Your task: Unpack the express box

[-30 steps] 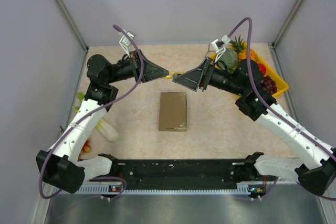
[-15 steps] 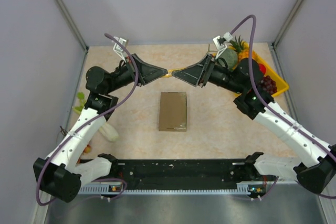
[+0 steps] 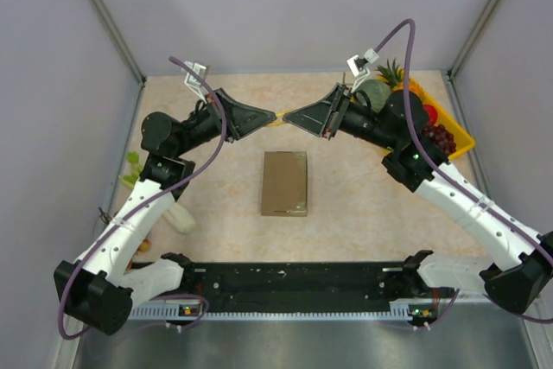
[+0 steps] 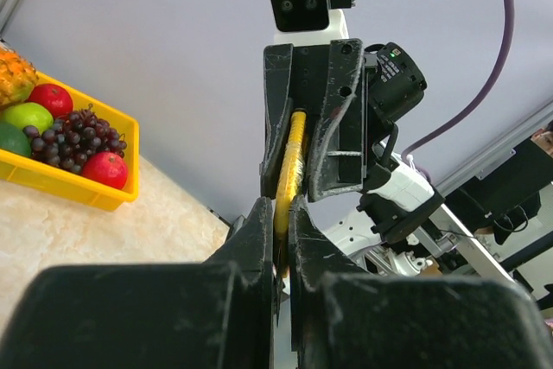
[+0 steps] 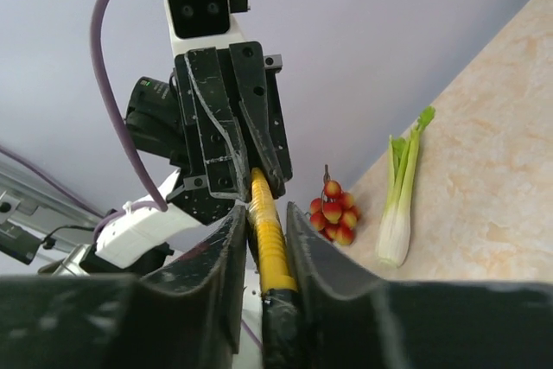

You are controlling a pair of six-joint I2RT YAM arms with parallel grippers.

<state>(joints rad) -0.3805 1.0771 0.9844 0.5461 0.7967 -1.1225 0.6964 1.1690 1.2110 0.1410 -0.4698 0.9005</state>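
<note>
The express box [image 3: 284,183], a flat brown cardboard mailer, lies closed on the table's middle. Above and behind it my two grippers meet tip to tip in the air. A slim tool with a ribbed yellow handle [image 4: 292,157] bridges them. My left gripper [image 3: 273,117] is shut on one end of it; in the left wrist view the left gripper [image 4: 277,212] pinches the yellow handle. My right gripper [image 3: 289,118] is shut on the other end; in the right wrist view the right gripper [image 5: 264,212] has its fingers against the yellow handle [image 5: 269,235], above the tool's black part [image 5: 285,326].
A yellow fruit tray [image 3: 456,137] with pineapple, grapes and apples stands at the back right, and the tray [image 4: 79,192] also shows in the left wrist view. A celery stalk [image 5: 401,205] and a bunch of small red fruits [image 5: 333,212] lie at the table's left side.
My right gripper's jaws have closed in on the yellow handle. My right gripper has shifted slightly toward the back, still tip to tip with the left. The box has not moved.
</note>
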